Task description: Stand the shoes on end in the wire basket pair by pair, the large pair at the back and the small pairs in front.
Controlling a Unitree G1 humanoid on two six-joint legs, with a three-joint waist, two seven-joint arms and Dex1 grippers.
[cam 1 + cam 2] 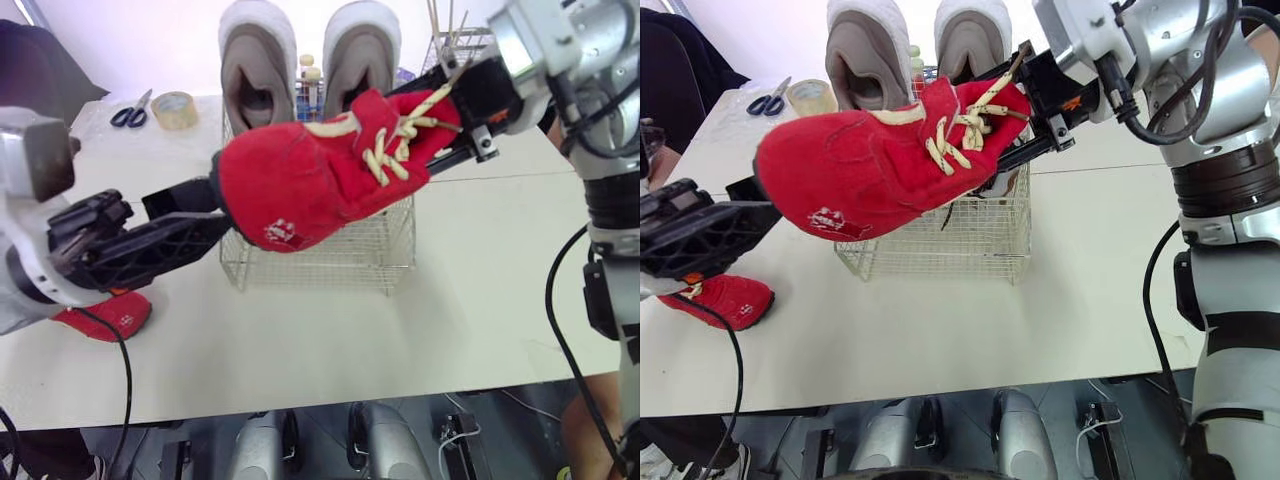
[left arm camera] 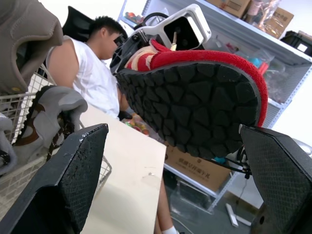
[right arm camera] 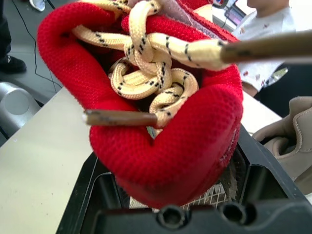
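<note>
Holding red shoe above wire basket | your right gripper pinches its heel end, 2 o'clock | left gripper spread wide at toe, 8 o'clock

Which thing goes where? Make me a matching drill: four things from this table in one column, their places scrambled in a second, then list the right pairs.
Things
1. laced red shoe
2. second red shoe
3. grey shoes
4. scissors

Places
A. standing on end at the back of the wire basket
B. beside the tape roll, on the far side of the table
C. held up off the table in the right claw
D. lying on the table at the robot's left

Pairs: 1-C, 2-D, 3-A, 4-B
</note>
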